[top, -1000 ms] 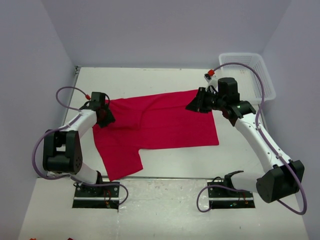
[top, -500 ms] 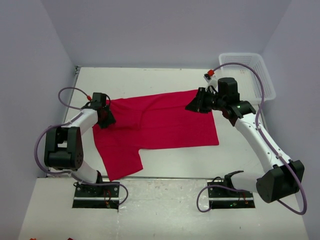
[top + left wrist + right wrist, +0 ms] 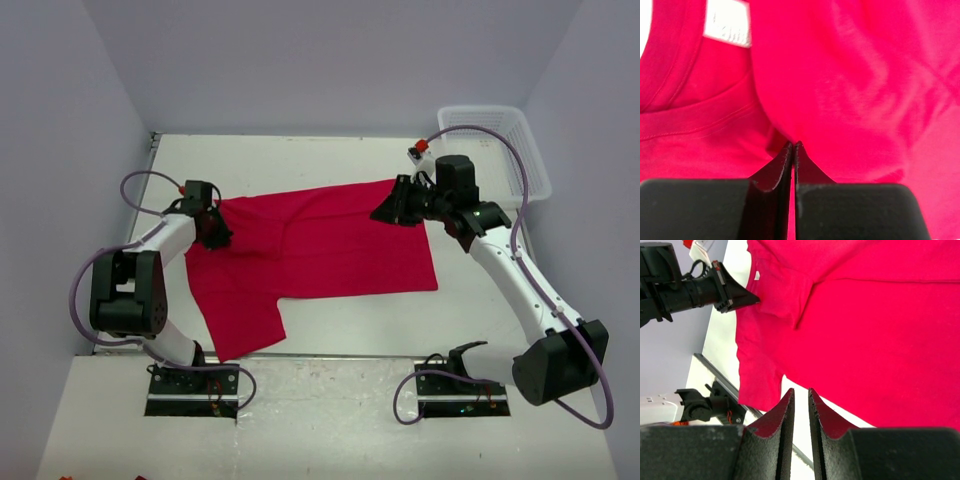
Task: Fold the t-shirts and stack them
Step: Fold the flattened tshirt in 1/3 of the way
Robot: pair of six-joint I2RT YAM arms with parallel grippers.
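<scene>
Now left gripper (image 3: 792, 146) closed; moments earlier jaws stood apart. Tips pinch fold of shirt (image 3: 320, 250) beside collar, label (image 3: 727, 30) up-left of tips. Judgement: grasp made, fold can begin. Right gripper (image 3: 801, 392) high above hem end, narrow gap between jaws, holding nothing. Shirt spread on table (image 3: 300, 160), one sleeve folded over body. Count: one shirt, one basket (image 3: 500, 150), two grippers.
</scene>
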